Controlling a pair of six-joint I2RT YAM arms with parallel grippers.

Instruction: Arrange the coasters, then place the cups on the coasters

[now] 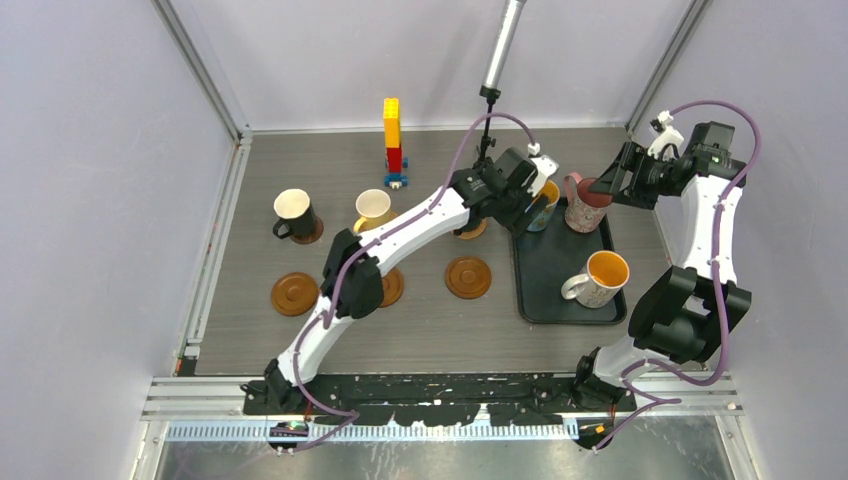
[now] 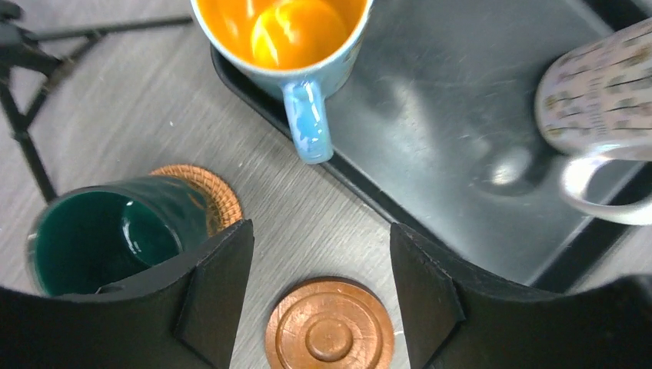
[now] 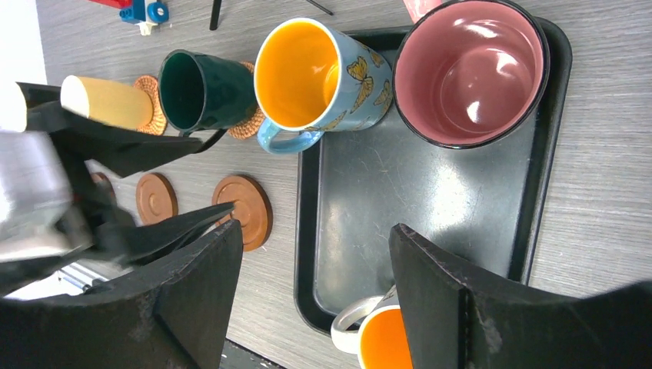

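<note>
A dark green cup stands on a woven coaster, left of my left gripper, which is open with nothing between its fingers. A ringed wooden coaster lies on the table below it. The light blue cup sits on the black tray's edge, with the pink cup and a white-patterned cup also on the tray. A black cup and a cream-yellow cup stand at the left. My right gripper hangs open above the tray, holding nothing.
The black tray lies at the right. More coasters lie on the table's near half. A yellow and red block tower and a thin black stand are at the back. Walls close in on both sides.
</note>
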